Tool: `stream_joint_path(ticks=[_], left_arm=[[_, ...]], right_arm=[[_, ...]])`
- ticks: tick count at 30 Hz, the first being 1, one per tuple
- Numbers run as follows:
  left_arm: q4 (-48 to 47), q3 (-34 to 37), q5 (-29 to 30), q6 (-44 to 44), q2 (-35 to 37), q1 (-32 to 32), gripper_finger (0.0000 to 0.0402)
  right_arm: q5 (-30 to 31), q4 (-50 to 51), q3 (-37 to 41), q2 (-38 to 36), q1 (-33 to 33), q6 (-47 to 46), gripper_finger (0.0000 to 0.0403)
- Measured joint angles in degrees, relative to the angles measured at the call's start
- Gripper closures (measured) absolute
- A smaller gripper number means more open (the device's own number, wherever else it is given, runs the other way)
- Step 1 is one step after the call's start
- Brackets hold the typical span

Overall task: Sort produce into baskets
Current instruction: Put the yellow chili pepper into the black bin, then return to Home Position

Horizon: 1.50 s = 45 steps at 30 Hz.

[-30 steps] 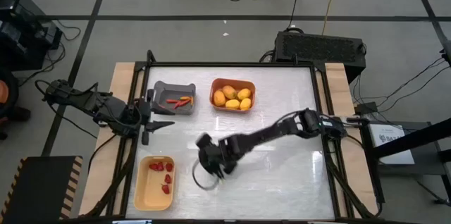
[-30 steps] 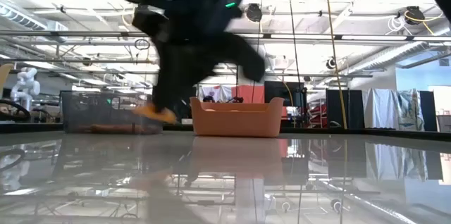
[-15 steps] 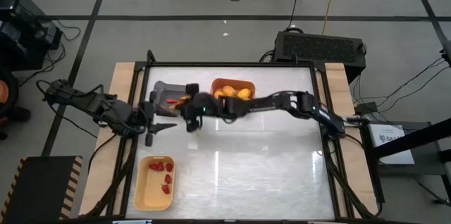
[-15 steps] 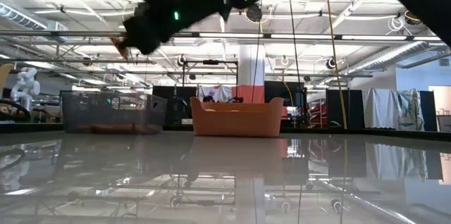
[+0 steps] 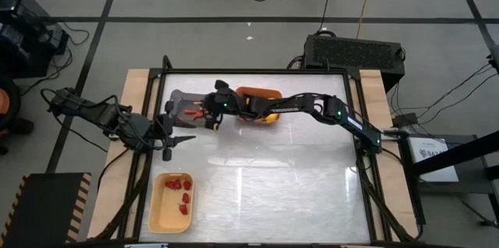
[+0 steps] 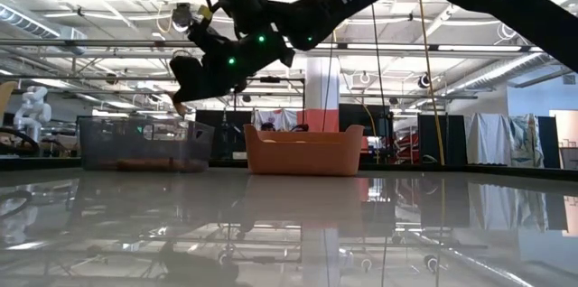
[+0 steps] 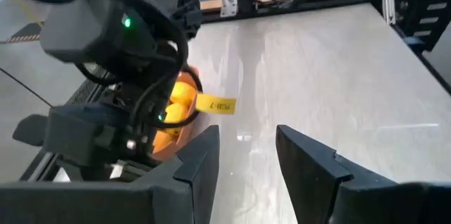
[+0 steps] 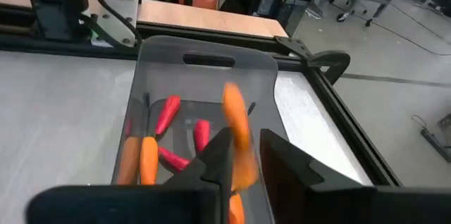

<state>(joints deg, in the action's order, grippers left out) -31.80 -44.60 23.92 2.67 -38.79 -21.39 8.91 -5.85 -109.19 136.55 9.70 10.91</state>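
Produce is nearly all sorted, judging by how things lie: from the near edge of the table in the high view, the pale yellow basket [image 5: 171, 201] holds the dark red berries [image 5: 181, 191], and the open table [image 5: 296, 178] between it and the far baskets shows no loose pieces. Further back, at the left edge, the left gripper [image 5: 178, 139] waits high over the table with its jaws spread apart and nothing between them. Beyond it, the right gripper [image 8: 243, 155] hangs above the grey basket [image 8: 204, 76], where several carrot sticks [image 8: 165, 115] already lie. One more carrot stick [image 8: 236, 136] shows blurred between its fingers, whose tips stand slightly parted; whether they pinch it or have just let it go, I cannot tell. Just beside the grey basket, the orange basket [image 5: 265, 94] holds the yellow fruits [image 7: 180, 101], mostly hidden under the right arm from above. What seems left is this last carrot settling in the grey basket.
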Motion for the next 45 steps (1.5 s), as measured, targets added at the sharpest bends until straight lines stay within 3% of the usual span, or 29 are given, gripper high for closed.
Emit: stream_joint_path(ticks=[8,15,25,30,33,39,45], left_arm=[[-0.77,0.0,0.0,1.47,0.01,0.0,0.0252],[-0.68,0.0,0.0,1.54,0.01,0.0,0.0252],[1.85,0.0,0.13,1.48,-1.28,0.0,0.0252],[5.4,0.0,0.2,1.51,-3.57,0.0,0.0252],[7.04,0.0,0.15,1.49,-5.49,0.0,0.0252],[9.44,0.0,0.02,1.52,-9.1,-0.02,0.0252],[11.12,0.0,-3.41,3.43,-11.28,-0.26,0.0252]], right_arm=[[-0.07,0.45,0.0,0.0,0.08,-4.7,0.0275],[-0.29,7.24,-0.03,-4.65,-1.22,-6.15,0.025],[-3.33,41.7,-0.02,-17.87,-4.7,-15.47,0.0265],[-2.63,54.24,-0.02,-24.43,-9.18,-17.52,0.0277],[1.4,59.93,-0.02,-28.68,-12.83,-18.97,0.0285],[15.56,71.58,0.24,-36.33,-21.78,-24.62,0.0307],[23.03,72.51,11.26,-48.02,-30.75,-29.86,0.0327]])
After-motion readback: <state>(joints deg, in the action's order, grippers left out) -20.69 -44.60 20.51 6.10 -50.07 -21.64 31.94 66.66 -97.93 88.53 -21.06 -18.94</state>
